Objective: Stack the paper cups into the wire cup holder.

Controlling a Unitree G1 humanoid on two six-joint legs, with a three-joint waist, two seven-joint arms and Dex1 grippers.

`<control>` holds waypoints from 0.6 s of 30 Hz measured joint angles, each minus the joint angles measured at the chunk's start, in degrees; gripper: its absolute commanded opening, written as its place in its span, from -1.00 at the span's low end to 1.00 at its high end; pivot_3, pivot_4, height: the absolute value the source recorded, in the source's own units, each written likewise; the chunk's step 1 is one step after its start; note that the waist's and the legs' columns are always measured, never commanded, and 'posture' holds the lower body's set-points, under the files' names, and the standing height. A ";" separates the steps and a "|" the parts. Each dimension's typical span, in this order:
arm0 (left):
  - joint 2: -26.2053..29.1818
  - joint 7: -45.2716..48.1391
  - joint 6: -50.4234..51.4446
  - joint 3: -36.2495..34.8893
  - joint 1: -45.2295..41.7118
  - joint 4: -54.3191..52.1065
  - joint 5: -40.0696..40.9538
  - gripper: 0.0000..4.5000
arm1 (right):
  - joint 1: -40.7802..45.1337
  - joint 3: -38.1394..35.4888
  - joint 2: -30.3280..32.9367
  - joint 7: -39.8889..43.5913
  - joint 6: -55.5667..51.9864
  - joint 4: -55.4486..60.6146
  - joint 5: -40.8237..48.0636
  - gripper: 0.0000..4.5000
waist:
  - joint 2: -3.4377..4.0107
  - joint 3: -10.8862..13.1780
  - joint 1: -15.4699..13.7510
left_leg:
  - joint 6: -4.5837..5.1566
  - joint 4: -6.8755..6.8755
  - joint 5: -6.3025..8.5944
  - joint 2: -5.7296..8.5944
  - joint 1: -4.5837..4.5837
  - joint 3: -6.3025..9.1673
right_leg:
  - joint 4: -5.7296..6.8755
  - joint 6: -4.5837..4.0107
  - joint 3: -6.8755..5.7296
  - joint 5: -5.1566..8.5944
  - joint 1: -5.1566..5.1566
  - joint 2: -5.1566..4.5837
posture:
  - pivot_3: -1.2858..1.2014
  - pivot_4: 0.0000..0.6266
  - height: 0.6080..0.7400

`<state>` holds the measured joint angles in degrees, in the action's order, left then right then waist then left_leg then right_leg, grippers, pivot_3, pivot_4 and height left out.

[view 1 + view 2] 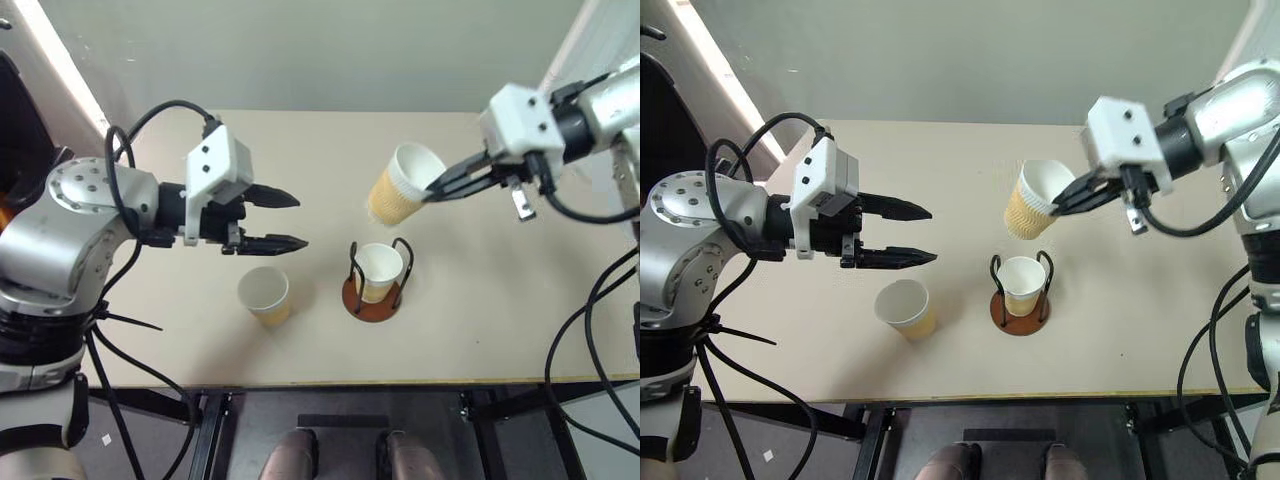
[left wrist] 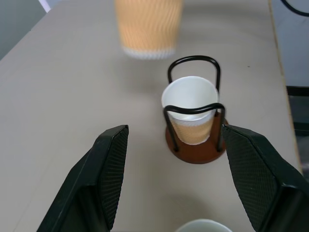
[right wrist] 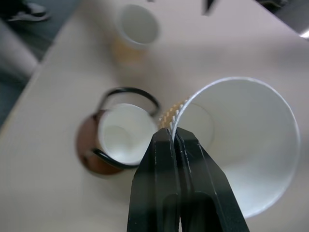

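Above the table (image 1: 500, 320), the right gripper (image 1: 432, 190) pinches a lifted paper cup (image 1: 400, 185) by its rim, at twelve o'clock from the wire cup holder (image 1: 375, 280), which holds a second cup (image 1: 379, 270). At nine o'clock, the left gripper (image 1: 285, 220) hovers spread, empty, above a third cup (image 1: 265, 295).

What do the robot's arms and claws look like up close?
Both arms are silver-grey metal with rounded joints and loose black cables looping beside them. Each wrist carries a white boxy block. The left gripper and right gripper each have two slim black fingers; the left fingers' inner pads are finely textured.
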<state>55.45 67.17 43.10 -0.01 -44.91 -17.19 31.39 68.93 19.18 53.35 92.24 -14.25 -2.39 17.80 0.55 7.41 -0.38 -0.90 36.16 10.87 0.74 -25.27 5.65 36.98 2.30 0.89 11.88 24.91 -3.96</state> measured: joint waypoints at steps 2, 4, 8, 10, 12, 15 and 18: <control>0.16 0.06 -0.29 0.01 0.02 0.01 -0.07 0.46 | -1.26 0.51 -0.25 0.00 0.05 2.22 -0.15 -0.99 | 0.00 0.00 0.02 | 0.29 0.00 0.04 0.00 0.03 0.06 | 0.02 -0.11 -0.07 -0.05 -0.03 0.00 | 0.03 -0.52 1.00; 0.25 0.06 -0.39 0.01 0.12 -0.01 -0.06 0.46 | -2.00 0.65 -0.55 0.01 -0.06 2.84 -0.30 -0.99 | 0.00 0.00 0.03 | 0.36 0.00 -0.03 0.00 0.03 0.08 | 0.02 -0.21 -0.10 -0.12 -0.05 0.00 | 0.03 -0.52 1.00; 0.38 0.00 -0.35 0.00 0.75 -1.01 0.37 0.46 | -3.13 0.63 -0.82 0.01 -1.10 4.08 -1.23 -0.99 | -0.01 -0.01 0.03 | 0.35 0.00 -0.15 0.00 0.08 0.13 | 0.02 -0.29 -0.18 -0.18 -0.12 0.00 | 0.03 -0.52 1.00; 0.89 -0.02 -0.21 0.00 1.25 -1.44 0.70 0.46 | -4.30 0.69 -0.87 0.00 -1.14 5.13 -2.26 -0.99 | -0.01 -0.01 0.03 | 0.34 0.00 -0.15 0.00 0.11 0.15 | 0.02 -0.29 -0.22 -0.18 -0.15 0.00 | 0.03 -0.52 1.00; 1.32 -0.09 -0.16 -0.01 1.31 -1.52 0.74 0.46 | -5.00 1.33 -1.03 -0.16 -0.91 5.21 -4.14 -0.99 | -0.01 -0.01 0.03 | 0.34 0.00 -0.15 -0.01 0.11 0.18 | 0.03 -0.29 -0.26 -0.18 -0.15 0.00 | 0.03 -0.52 1.00; 1.64 -0.14 -0.16 -0.02 1.32 -1.60 0.83 0.46 | -5.35 2.18 -2.02 -0.20 0.01 5.06 -6.84 -0.99 | -0.01 0.00 0.03 | 0.34 0.00 -0.15 -0.01 0.11 0.20 | 0.04 -0.29 -0.29 -0.18 -0.15 0.00 | 0.03 -0.52 1.00; 2.05 -0.03 -0.19 -0.02 1.57 -1.59 0.88 0.46 | -5.28 2.19 -3.08 -0.12 0.26 4.52 -8.02 -0.99 | -0.01 -0.01 0.02 | 0.34 -0.01 -0.15 -0.02 0.10 0.23 | 0.02 -0.29 -0.34 -0.18 -0.16 0.00 | 0.03 -0.52 1.00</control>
<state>57.50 67.14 42.91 -0.02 -43.35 -18.78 32.27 63.65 21.37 50.27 92.11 -13.99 2.13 9.78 0.55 7.40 -0.35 -0.56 36.16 10.72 0.73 -25.18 5.88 37.01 2.01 0.55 11.70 24.75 -3.95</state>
